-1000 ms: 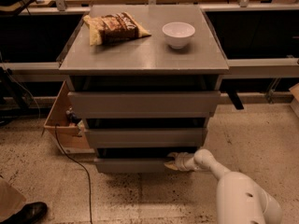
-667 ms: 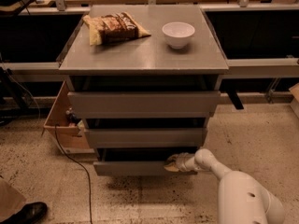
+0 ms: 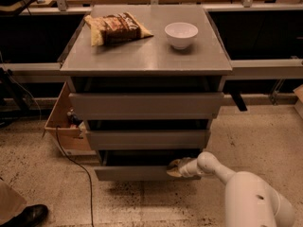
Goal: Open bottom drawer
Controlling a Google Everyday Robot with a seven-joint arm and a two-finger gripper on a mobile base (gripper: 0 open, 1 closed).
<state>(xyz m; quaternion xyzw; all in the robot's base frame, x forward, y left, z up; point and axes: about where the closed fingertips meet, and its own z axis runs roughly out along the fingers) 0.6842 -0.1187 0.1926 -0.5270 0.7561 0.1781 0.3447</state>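
the pull is under way. the robot's white two-finger gripper [image 3: 176,168] sits at the right part of the upper edge of the plain grey handleless bottom drawer [image 3: 137,173]. its tan fingers [image 3: 173,166] are partly open and opening, and look hooked over that lip rather than clamped on it. the bottom drawer stretches leftward from the fingers, the lowest of three fronts. it is partly open, with a dark gap behind its top edge, and its inside is not visible. just above the fingers is the wider grey middle drawer front [image 3: 147,139], and higher up the grey top drawer front [image 3: 147,105]. well above them, on the grey table [image 3: 142,56], lie a crumpled brown snack bag [image 3: 116,27] and a round white bowl [image 3: 181,34].

the next move likely calls for a straight, level pull away from the cabinet without losing the lip. a pull this far off centre could skew the drawer.

against a second ago, the bottom drawer stands further out and the gripper has come with it. the bag and bowl have not moved.
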